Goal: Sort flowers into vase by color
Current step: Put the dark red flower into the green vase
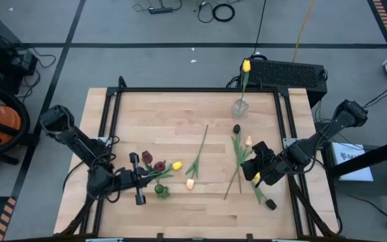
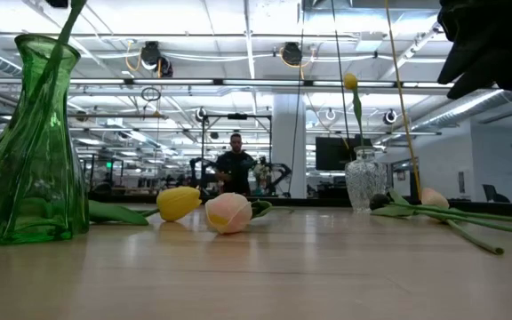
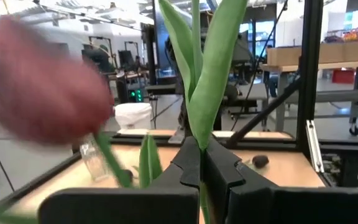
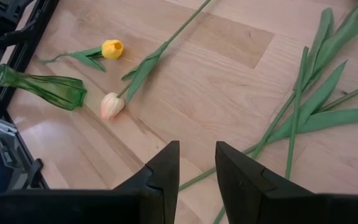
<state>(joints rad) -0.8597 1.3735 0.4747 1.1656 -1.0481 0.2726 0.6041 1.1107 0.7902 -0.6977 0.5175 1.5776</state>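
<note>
— Start on the left: what's that arm doing?

— The left end effector (image 1: 142,179) sits high over the near-left part of the desk (image 1: 166,114), its fingers pinched on a green stem (image 3: 201,134), as the wrist view shows. The dark red tulips (image 1: 152,161) stand just beyond it, over the green vase (image 1: 160,191), which is below the fingertips. So that stem looks to me about ready to drop in; the vase mouth is what counts.

— And the loose ones in the middle?

— A yellow tulip (image 1: 177,165) and a peach tulip (image 1: 190,183) lie flat, the peach one's stem running away toward the far side. More stems lie in a bunch further right, long axes running near to far.

— The right arm?

— It reaches in from the right edge. The right end effector (image 1: 261,172) hovers above that bunch, fingers a little apart and holding nothing. The stems lie just to its left, roughly lengthwise beside it, so it's clearly the nearer arm for them.

— And the far vase?

— The clear vase (image 1: 240,107) at the far edge already holds one yellow flower (image 1: 246,66).
</note>
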